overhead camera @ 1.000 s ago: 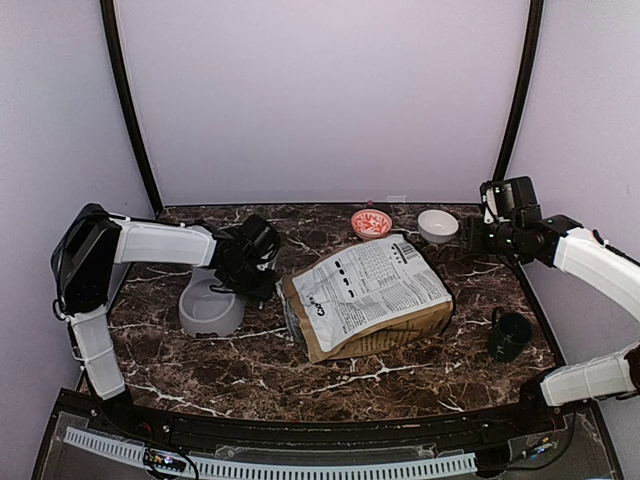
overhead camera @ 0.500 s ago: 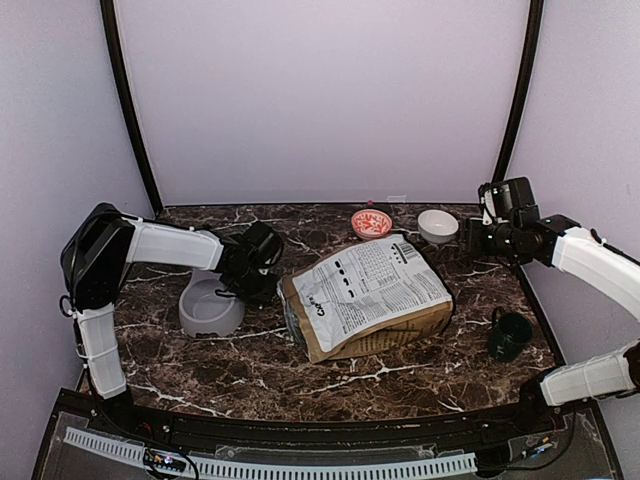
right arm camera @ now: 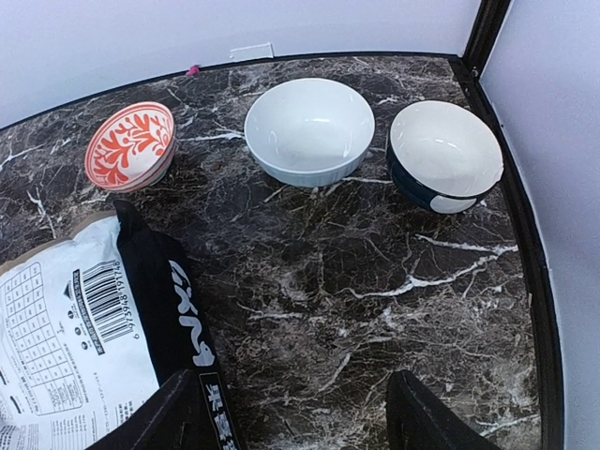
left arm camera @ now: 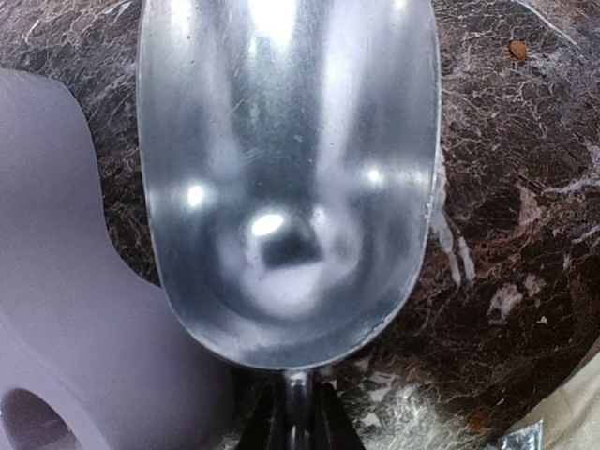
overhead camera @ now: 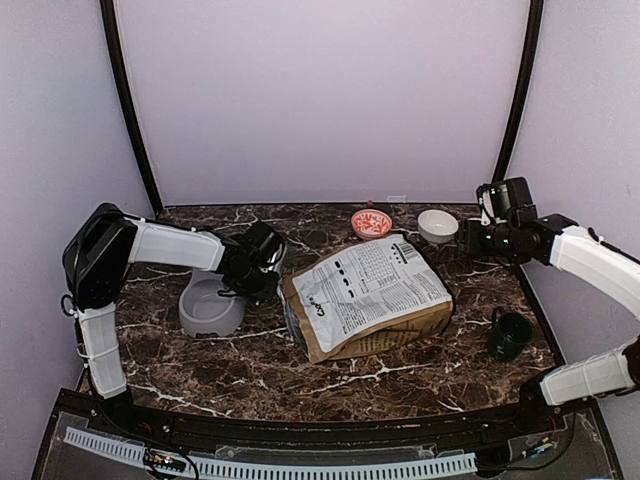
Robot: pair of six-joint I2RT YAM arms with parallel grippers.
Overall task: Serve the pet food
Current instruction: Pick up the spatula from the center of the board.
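Left gripper (left arm camera: 298, 427) clamped on the handle of an empty metal scoop (left arm camera: 286, 178), just beside the grey bowl (left arm camera: 56, 281). We note one pet food (left arm camera: 517, 49) pellet (a stray) on the marble table (left arm camera: 525, 234). Right gripper (right arm camera: 300, 412) spread wide, holding nothing.

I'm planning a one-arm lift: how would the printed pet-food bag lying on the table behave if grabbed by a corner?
The pet-food bag looks creased and slumped flat, so it would probably flop and sag. It dwarfs the white bowl, so it is likely heavy to lift.
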